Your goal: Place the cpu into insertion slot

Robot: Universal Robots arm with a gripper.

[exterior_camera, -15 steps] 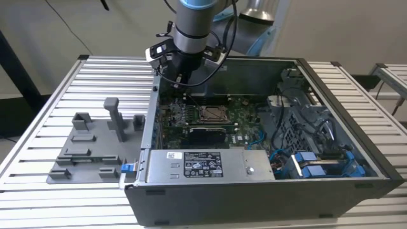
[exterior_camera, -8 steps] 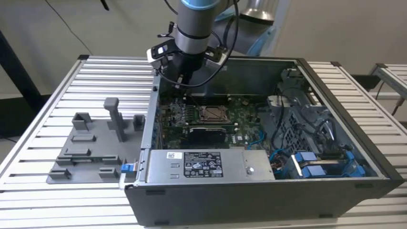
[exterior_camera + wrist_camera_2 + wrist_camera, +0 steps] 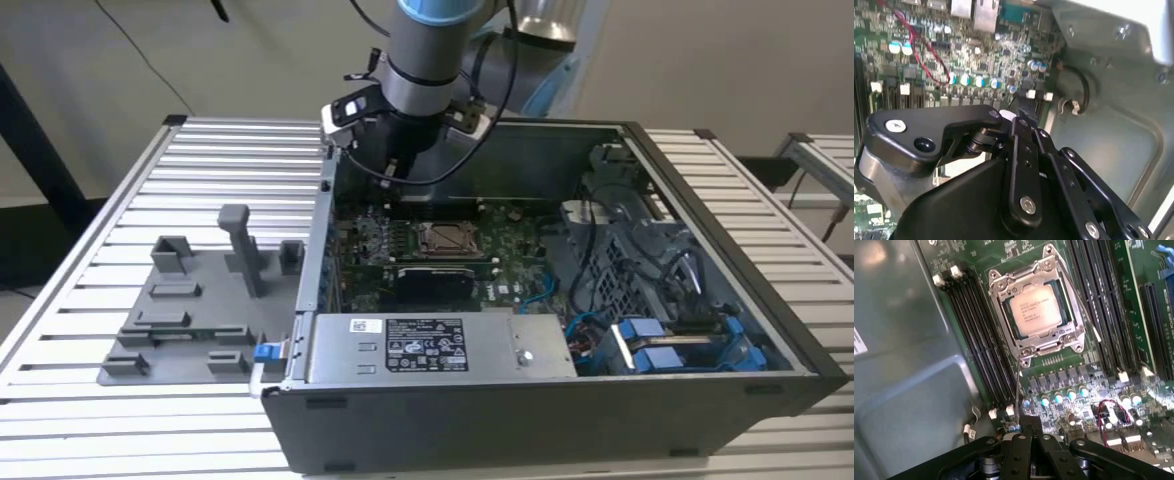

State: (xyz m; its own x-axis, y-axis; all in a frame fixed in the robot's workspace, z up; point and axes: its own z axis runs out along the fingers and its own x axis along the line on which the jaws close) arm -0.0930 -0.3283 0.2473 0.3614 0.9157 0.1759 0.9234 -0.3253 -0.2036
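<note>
The cpu [image 3: 1035, 310] lies face up inside the slot [image 3: 1002, 300], seemingly flat and square in its frame. The hand [image 3: 1030, 421] hangs near it over the board [image 3: 1064, 360], fingers together, empty. Level seating matters most.

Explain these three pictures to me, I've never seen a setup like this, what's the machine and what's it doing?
A robot arm reaches into an open computer case standing on a slatted table. The exterior view looks on from outside; both wrist views ride on the arm and look past its gripper at the motherboard. The cpu already lies in the insertion slot, apart from the gripper. A grey fixture tray sits beside the case.
</note>
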